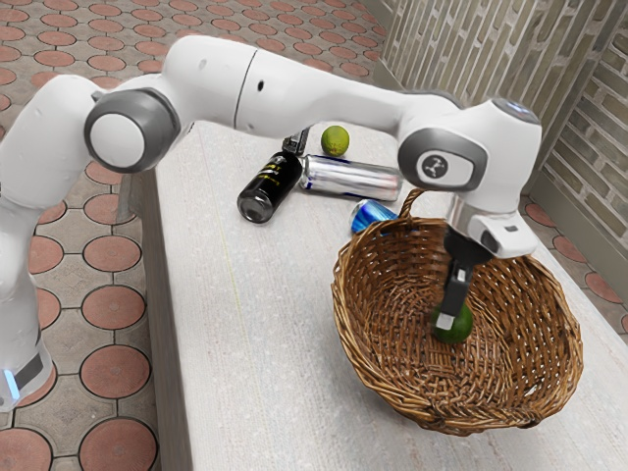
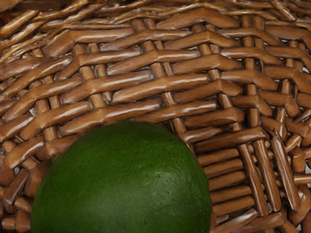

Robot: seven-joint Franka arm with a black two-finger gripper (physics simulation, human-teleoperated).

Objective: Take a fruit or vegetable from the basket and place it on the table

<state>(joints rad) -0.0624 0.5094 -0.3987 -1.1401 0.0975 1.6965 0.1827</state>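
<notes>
My gripper [image 1: 453, 294] reaches down inside the wicker basket [image 1: 365, 368], its lower end against the near side of a round dark green fruit [image 1: 458, 330]. That fruit is low in the basket and partly covered by the gripper, so whether it is held cannot be told. In the wrist view the green fruit [image 2: 121, 182] looms large at the lower edge, with the woven basket wall [image 2: 160, 77] beyond it.
Past the basket on the pale table [image 1: 265, 343] lie a blue can [image 1: 371, 215], a silver can [image 1: 351, 179] and a dark can [image 1: 271, 186]. A yellow-green lime [image 1: 335, 140] rests behind the silver can. The basket's handle [image 1: 410, 203] rises beside the arm.
</notes>
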